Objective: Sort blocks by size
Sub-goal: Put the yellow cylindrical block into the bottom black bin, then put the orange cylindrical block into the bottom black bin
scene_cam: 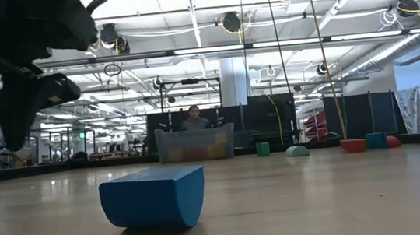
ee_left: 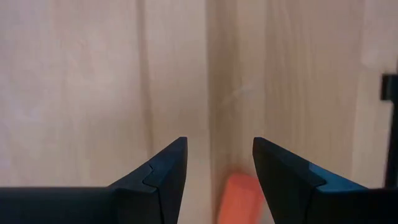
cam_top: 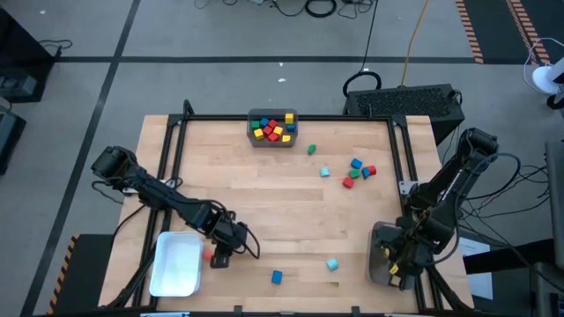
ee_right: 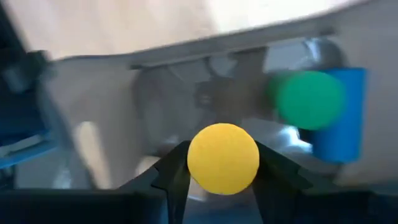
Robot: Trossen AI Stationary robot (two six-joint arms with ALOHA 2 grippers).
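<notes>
Blocks lie scattered on the desk: a small cluster far right of centre, a blue block and a cyan block near the front edge, and more in the far grey bin. Left gripper, fingers apart, hovers over an orange block beside the white bin. Right gripper pinches a yellow block over the near-right grey bin, which holds green and blue pieces.
</notes>
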